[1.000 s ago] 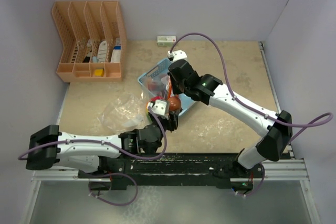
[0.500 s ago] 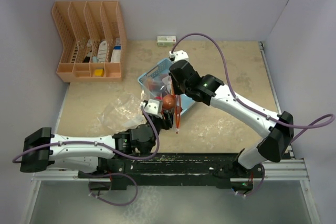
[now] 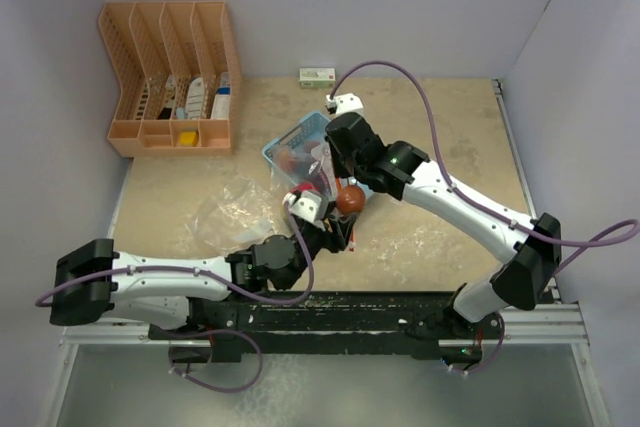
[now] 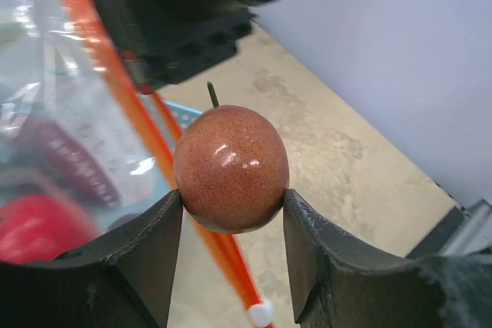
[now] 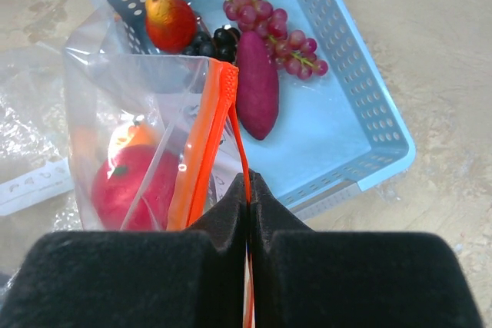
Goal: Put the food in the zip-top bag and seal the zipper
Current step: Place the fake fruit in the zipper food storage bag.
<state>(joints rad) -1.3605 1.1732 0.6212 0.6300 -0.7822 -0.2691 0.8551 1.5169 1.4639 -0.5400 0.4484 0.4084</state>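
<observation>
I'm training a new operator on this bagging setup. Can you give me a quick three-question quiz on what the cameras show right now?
1. True or false: the left gripper holds a red-brown ball.
2. Fill in: the maroon sweet potato lies in the blue ___.
3. The right gripper is shut on: A) the zip-top bag's orange zipper strip; B) the red-brown ball; C) the maroon sweet potato.

Key: 1 true; 2 basket; 3 A.
</observation>
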